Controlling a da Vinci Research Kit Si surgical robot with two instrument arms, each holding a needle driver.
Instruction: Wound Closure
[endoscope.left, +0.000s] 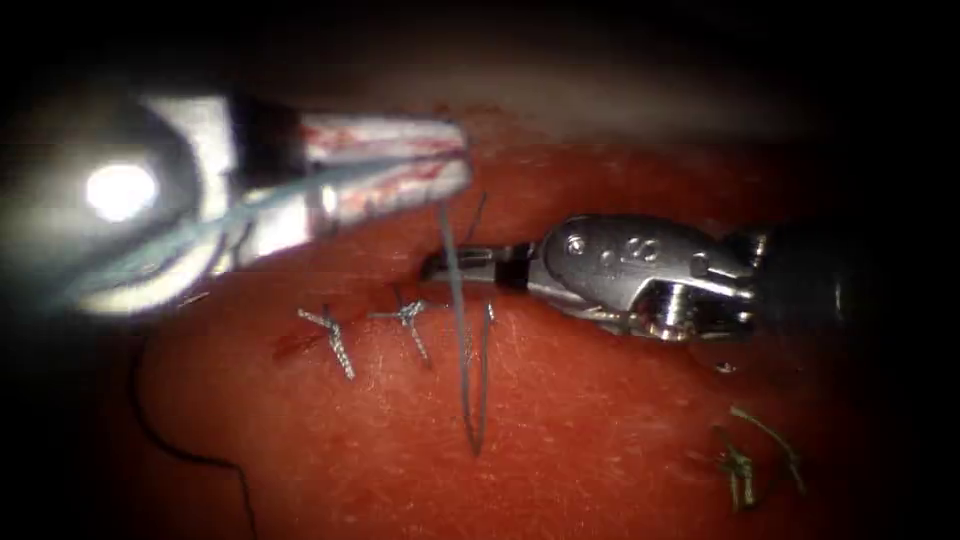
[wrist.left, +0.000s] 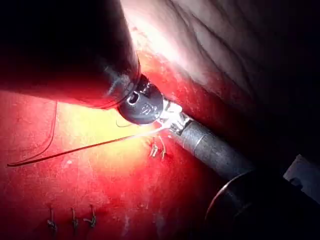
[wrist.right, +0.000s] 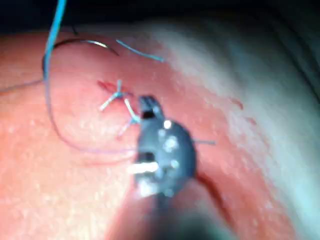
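Note:
My left tool (endoscope.left: 455, 165) reaches in close to the lens, jaws shut on the blue thread (endoscope.left: 462, 330), which runs along them. From their tip the thread drops in a long narrow loop over the tissue (endoscope.left: 600, 440) and climbs back to the cut (endoscope.left: 425, 275). My right tool (endoscope.left: 440, 264) lies at the cut's right end, jaws shut on nothing; its tip (wrist.right: 148, 106) sits beside the knots. A thin curved arc (wrist.right: 87, 43), apparently the needle, rests on the tissue, free of both tools.
Two knotted stitches (endoscope.left: 328, 335) (endoscope.left: 410, 318) close the cut to the left of the right tool. Cut ends of thread (endoscope.left: 745, 460) lie at the lower right. A dark strand (endoscope.left: 180, 452) curls at the lower left. The tissue is red.

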